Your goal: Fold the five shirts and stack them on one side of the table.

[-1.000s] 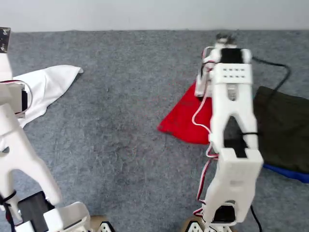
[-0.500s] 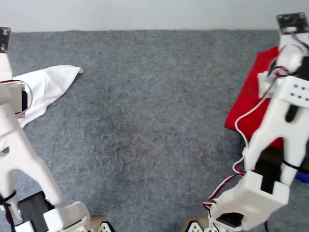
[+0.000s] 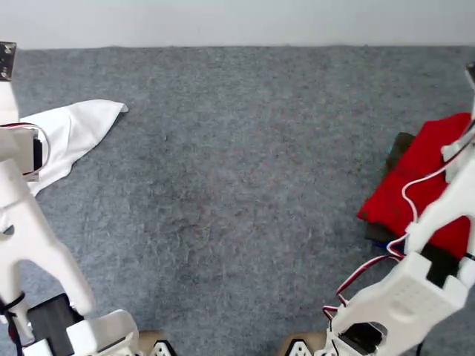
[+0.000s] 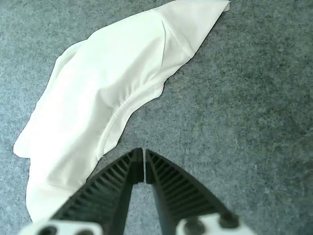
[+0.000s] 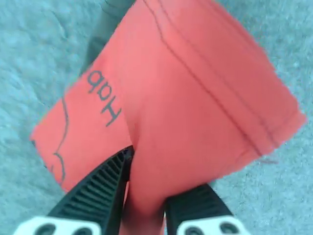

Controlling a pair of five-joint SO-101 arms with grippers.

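Swung my right arm [image 3: 415,289] way over since a second ago, from mid-right of the high view to the right edge, dragging the red shirt [image 3: 423,185] along. It now sits over a dark shirt [image 3: 401,148] there, with my right gripper [image 5: 146,186] pinched tight on a fold of red cloth. My left gripper [image 4: 145,159] hasn't budged: jaws closed together, holding nothing, tips high in the air beside the white shirt [image 4: 107,98] at the left edge of the grey table [image 3: 237,185].

High camera overlooks table [image 3: 245,163]; wrist cameras above white shirt [image 4: 112,93], red shirt [image 5: 195,98].
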